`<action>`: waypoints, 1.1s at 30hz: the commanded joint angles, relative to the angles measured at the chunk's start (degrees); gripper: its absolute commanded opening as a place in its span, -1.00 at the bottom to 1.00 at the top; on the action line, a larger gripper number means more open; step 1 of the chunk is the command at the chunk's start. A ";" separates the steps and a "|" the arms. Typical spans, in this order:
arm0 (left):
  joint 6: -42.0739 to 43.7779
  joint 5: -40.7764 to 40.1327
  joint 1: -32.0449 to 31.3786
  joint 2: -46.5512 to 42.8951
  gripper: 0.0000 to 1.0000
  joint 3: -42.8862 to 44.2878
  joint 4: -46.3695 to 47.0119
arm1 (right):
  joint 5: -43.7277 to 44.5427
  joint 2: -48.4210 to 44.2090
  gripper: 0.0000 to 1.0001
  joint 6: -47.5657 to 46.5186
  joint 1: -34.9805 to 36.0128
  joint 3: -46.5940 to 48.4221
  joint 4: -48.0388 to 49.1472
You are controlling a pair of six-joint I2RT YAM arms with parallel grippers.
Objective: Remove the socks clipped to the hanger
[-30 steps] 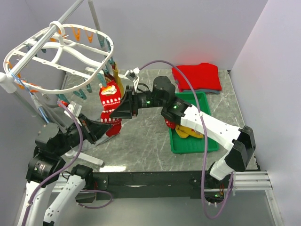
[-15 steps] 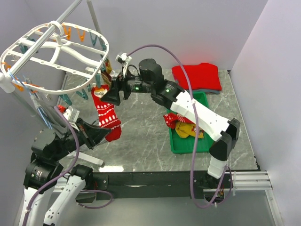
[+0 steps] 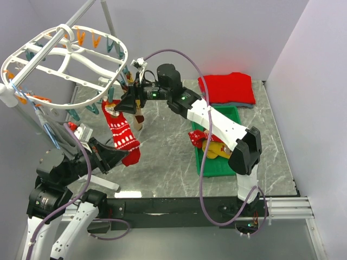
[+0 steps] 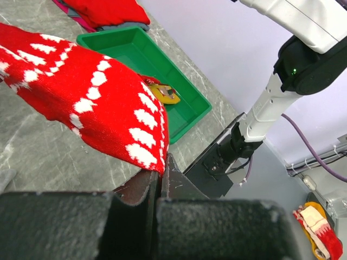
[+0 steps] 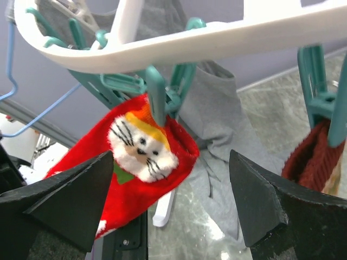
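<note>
left tool (image 4: 160, 176): pinching red sock (image 4: 92, 103) toe | right tool (image 5: 169, 195): spread, facing sock's teal clip (image 5: 157, 92) on hanger (image 5: 217, 35)

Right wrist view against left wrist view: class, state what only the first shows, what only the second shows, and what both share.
Only the right wrist view shows the white hanger, a teal clip pinching the red sock at its cuff, grey cloth behind, and the open right tool. Only the left wrist view shows the green tray, the folded red garment, and the left tool shut on the sock's free end. Both show that red sock and the marbled table.
</note>
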 commanded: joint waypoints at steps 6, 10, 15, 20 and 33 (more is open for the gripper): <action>-1.13 3.20 -0.08 -0.05 -0.98 -0.49 2.63 | -3.83 3.08 0.81 3.70 -0.95 8.49 7.95; -0.96 3.55 -0.08 0.13 -0.98 -0.23 2.80 | -4.62 5.01 0.76 5.27 -0.95 9.74 9.96; -1.22 3.73 -0.08 -0.05 -0.98 -0.14 2.80 | -4.97 5.89 0.67 7.38 -1.04 9.74 12.69; -1.40 3.90 -0.08 -0.14 -0.98 -0.31 3.07 | -6.11 6.77 0.62 9.85 -1.04 9.92 16.82; -1.49 3.73 -0.08 -0.66 -0.98 -0.05 2.45 | -6.03 8.70 0.35 15.74 -0.95 10.53 22.80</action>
